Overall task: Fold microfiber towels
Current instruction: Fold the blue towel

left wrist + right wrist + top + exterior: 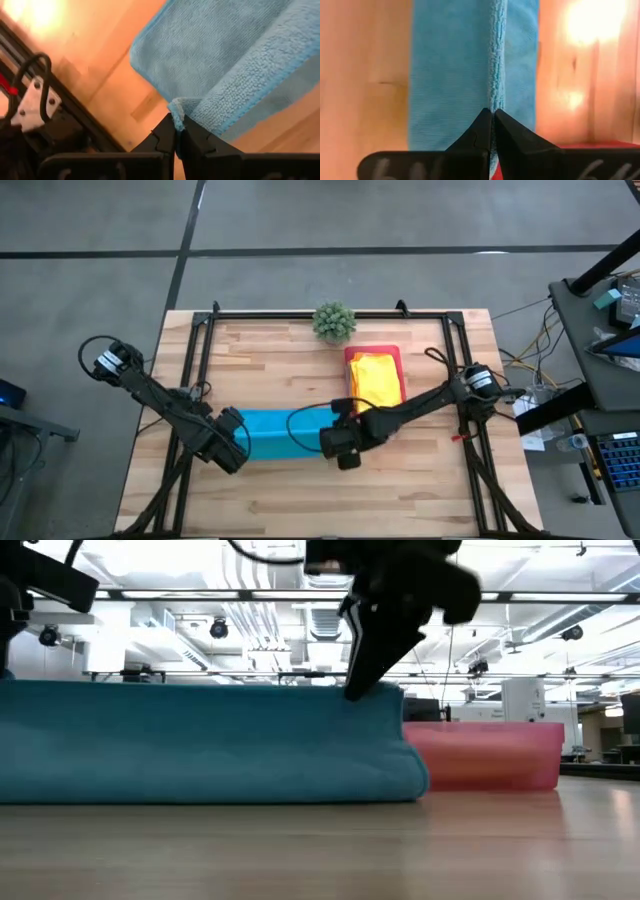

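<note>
Turquoise blue microfiber towel (pixel 272 434) lies stretched left to right across the middle of my wooden tabletop (pixel 300 500), folded along its length. My left gripper (pixel 176 131) sits at the towel's left end, jaws pinched tight on a corner of the cloth. My right gripper (pixel 492 116) is at the towel's right end, jaws closed on the folded edge, which rises a little in the low view. Just right of and beyond that end I see the yellow towel (pixel 376 378) lying folded on the pink tray (pixel 390 353). A small green potted plant (pixel 334 322) stands at the far edge.
</note>
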Controlling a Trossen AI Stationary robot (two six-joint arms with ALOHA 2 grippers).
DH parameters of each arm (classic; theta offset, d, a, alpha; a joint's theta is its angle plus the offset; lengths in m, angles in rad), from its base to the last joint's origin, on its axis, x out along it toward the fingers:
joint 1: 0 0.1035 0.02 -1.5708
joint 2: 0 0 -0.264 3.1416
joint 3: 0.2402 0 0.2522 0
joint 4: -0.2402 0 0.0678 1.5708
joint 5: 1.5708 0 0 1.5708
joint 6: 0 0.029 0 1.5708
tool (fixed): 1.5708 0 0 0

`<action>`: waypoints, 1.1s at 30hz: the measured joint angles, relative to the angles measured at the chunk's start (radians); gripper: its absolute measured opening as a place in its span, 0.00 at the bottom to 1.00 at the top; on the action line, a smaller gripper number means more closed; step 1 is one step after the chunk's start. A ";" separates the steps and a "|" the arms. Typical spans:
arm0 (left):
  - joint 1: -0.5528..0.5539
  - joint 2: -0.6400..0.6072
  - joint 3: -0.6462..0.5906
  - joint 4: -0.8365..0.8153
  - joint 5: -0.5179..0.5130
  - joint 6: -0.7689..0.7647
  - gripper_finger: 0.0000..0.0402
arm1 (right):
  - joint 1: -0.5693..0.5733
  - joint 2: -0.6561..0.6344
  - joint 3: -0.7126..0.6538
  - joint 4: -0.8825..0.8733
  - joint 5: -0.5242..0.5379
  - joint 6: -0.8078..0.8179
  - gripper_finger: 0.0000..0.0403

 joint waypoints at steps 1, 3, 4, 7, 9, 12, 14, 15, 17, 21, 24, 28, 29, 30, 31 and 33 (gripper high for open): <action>0.006 0.000 0.000 0.002 -0.009 0.013 0.00 | -0.012 0.002 -0.003 -0.001 -0.001 -0.004 0.02; 0.018 0.001 -0.003 0.001 -0.028 0.035 0.00 | -0.032 0.002 -0.009 -0.001 0.000 -0.005 0.02; 0.025 0.002 -0.005 0.001 -0.037 0.042 0.00 | -0.040 0.002 -0.011 -0.001 0.001 -0.005 0.02; 0.047 0.003 -0.020 0.002 -0.057 0.064 0.00 | -0.057 0.002 -0.019 0.008 0.035 -0.006 0.02; 0.064 0.003 -0.031 0.001 -0.073 0.066 0.00 | -0.066 0.002 -0.027 0.009 0.052 -0.006 0.02; 0.084 0.004 -0.044 0.002 -0.081 0.067 0.00 | -0.078 0.003 -0.036 0.021 0.052 -0.006 0.02; 0.094 0.004 -0.055 0.003 -0.082 0.068 0.00 | -0.084 0.003 -0.039 0.028 0.052 -0.006 0.02; 0.098 0.004 -0.062 0.003 -0.082 0.068 0.00 | -0.086 0.003 -0.041 0.034 0.053 -0.005 0.02; 0.105 0.004 -0.078 0.006 -0.082 0.068 0.00 | -0.089 0.003 -0.043 0.050 0.053 -0.007 0.02; 0.116 0.004 -0.100 0.021 -0.093 0.067 0.00 | -0.096 0.003 -0.043 0.069 0.053 -0.023 0.02; 0.119 0.004 -0.101 0.021 -0.107 0.068 0.00 | -0.102 0.003 -0.043 0.070 0.053 -0.013 0.02; 0.119 0.004 -0.101 0.022 -0.166 0.067 0.00 | -0.108 0.003 -0.048 0.070 0.054 -0.001 0.02; 0.119 0.004 -0.102 0.024 -0.180 0.068 0.00 | -0.111 0.003 -0.050 0.070 0.054 0.002 0.02; 0.119 0.004 -0.102 0.025 -0.187 0.068 0.00 | -0.112 0.003 -0.053 0.070 0.053 0.003 0.02; 0.119 0.004 -0.102 0.026 -0.193 0.068 0.00 | -0.114 0.004 -0.054 0.070 0.053 0.004 0.02; 0.120 0.004 -0.102 0.028 -0.201 0.069 0.00 | -0.117 0.004 -0.057 0.072 0.054 0.012 0.02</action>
